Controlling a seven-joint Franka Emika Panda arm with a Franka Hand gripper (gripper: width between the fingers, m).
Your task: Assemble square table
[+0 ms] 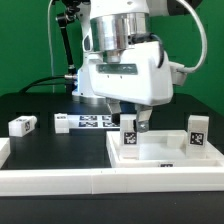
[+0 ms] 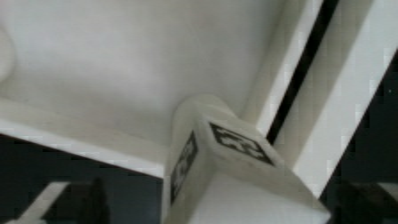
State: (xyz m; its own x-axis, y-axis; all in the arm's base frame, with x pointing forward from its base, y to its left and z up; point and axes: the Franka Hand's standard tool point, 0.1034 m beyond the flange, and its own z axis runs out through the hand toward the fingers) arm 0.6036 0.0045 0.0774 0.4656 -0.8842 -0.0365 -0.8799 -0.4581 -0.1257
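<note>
The white square tabletop [image 1: 160,152] lies underside up at the exterior view's right. Two white tagged legs stand upright on it: one [image 1: 128,135] right under my gripper [image 1: 135,122], another [image 1: 197,133] near the front right corner. The jaws straddle the near leg's top, stand apart from its sides and look open. In the wrist view that leg [image 2: 222,170] rises close to the tabletop's rim [image 2: 294,80], with tags on its sides. Two more legs, a long one [image 1: 22,125] and a short one [image 1: 62,123], lie loose on the black table to the left.
The marker board [image 1: 95,122] lies flat behind the tabletop, between the loose legs and the arm. The long white border wall [image 1: 100,180] runs along the front and turns up the left side. A black stand rises at the back.
</note>
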